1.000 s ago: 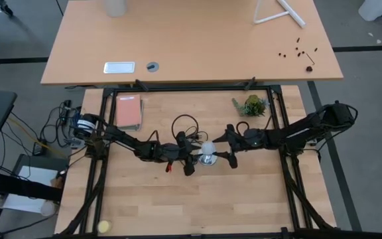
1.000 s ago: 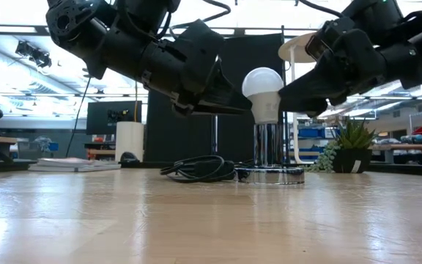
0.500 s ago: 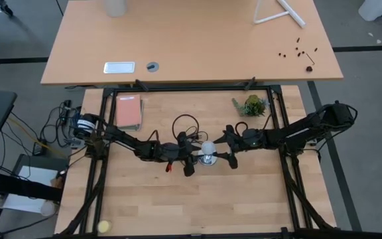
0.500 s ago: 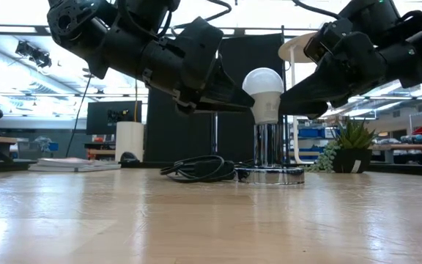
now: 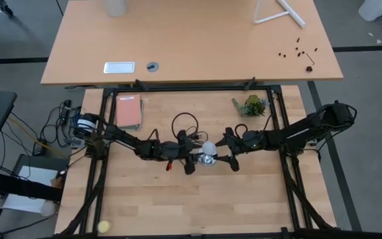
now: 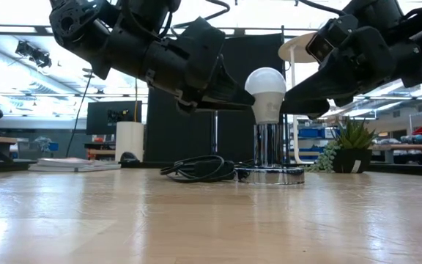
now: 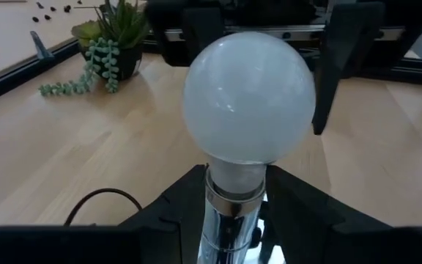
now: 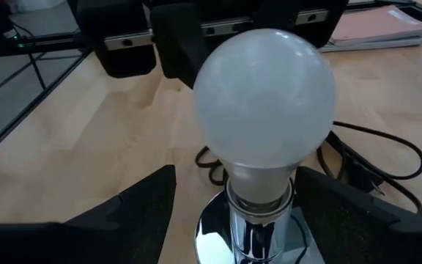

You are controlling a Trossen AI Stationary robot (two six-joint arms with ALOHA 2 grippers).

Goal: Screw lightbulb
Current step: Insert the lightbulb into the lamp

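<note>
Both arms had held almost still since a second earlier, the right gripper's fingers still flanking the lightbulb (image 6: 265, 92). That bulb stood upright in the chrome socket stem (image 6: 268, 145), whose round base (image 6: 269, 174) rested near the middle of the bench (image 5: 197, 199), with a black cord (image 6: 196, 168) coiled just behind it.

From the left wrist view, the left gripper's (image 5: 190, 158) fingers (image 7: 174, 202) were narrowed to a slim gap and closed against the stem just under the bulb's neck, apparently to steady the fixture against turning. From the right wrist view, the right gripper's fingers (image 8: 134, 198) stood moderately apart on either side of the bulb's neck, holding nothing, probably readying to close and twist. A small potted succulent (image 5: 253, 105) sat near the bench's far right corner and a pink notebook (image 5: 128, 110) near its far left corner.
</note>
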